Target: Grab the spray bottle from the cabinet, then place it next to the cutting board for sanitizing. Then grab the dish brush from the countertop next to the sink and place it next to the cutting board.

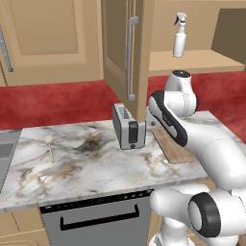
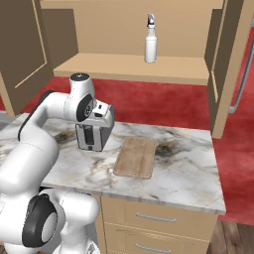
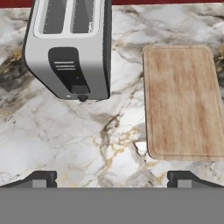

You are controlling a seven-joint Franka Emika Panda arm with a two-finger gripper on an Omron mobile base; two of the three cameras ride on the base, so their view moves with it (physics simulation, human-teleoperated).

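Upright on the open cabinet shelf stands the spray bottle. Below, left to right: dish brush near the sink, toaster, cutting board. Gripper fingers spread, holding nothing.

Open cabinet door hangs above toaster, crowding that side. Bare countertop beside cutting board; shelf around spray bottle unobstructed.
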